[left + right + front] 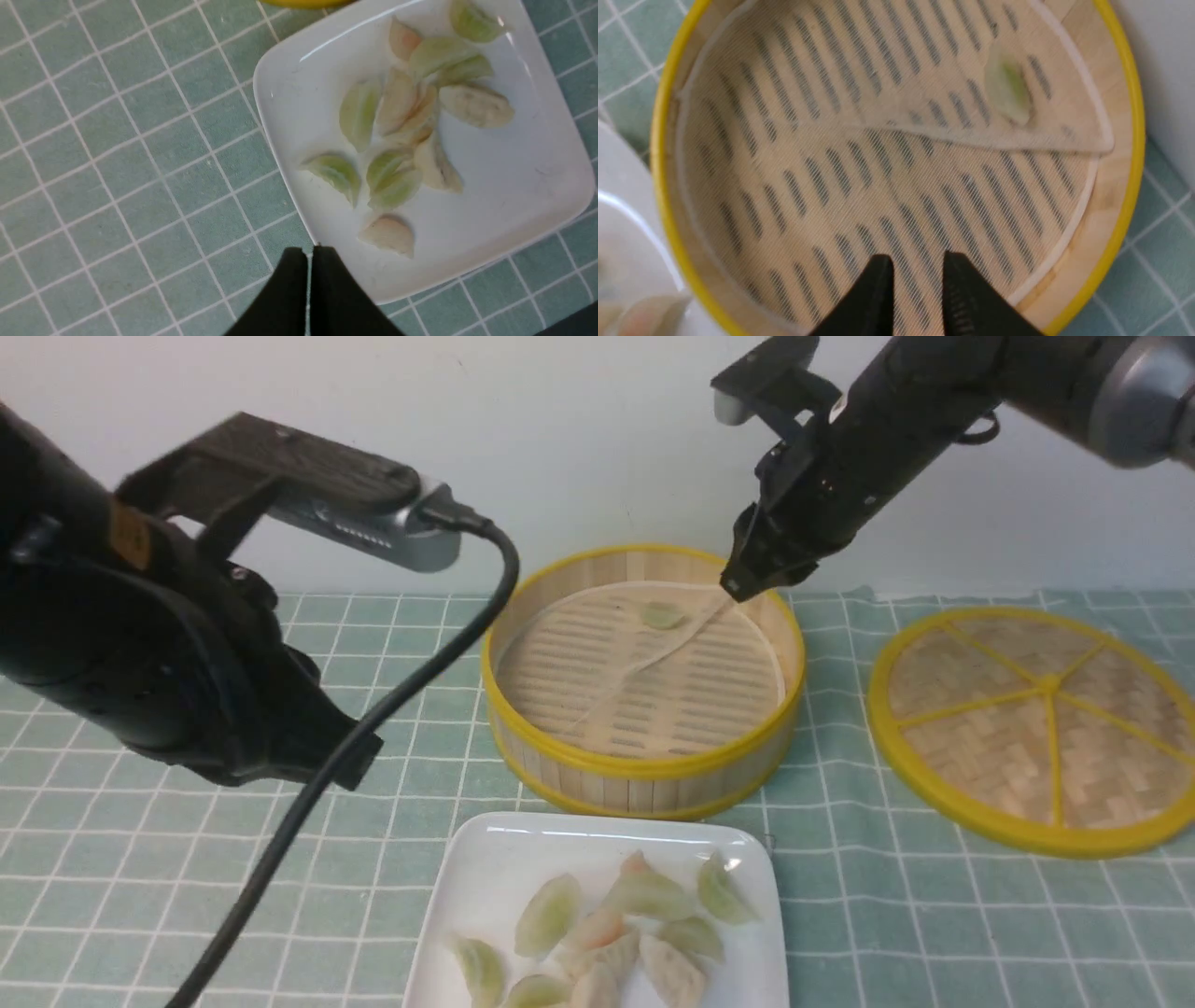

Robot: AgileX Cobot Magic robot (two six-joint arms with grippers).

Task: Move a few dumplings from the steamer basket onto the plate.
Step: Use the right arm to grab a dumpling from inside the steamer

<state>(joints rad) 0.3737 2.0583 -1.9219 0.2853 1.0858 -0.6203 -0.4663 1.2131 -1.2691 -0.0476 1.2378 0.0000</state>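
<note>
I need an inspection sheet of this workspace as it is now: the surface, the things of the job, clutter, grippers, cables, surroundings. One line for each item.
Surface: green tablecloth with white grid lines, covering all that shows.
Job's things: round bamboo steamer basket with yellow rims holds one pale green dumpling on its folded liner cloth; glossy white square plate in front of it carries a heap of dumplings.
Clutter: flat woven disc with yellow spokes, lying right of the basket.
Grippers: left gripper shut, empty, by the plate's edge; right gripper open, empty, above the basket.
Cables: black cable hangs over the tablecloth on the robot's left.
Surroundings: pale wall behind.
</note>
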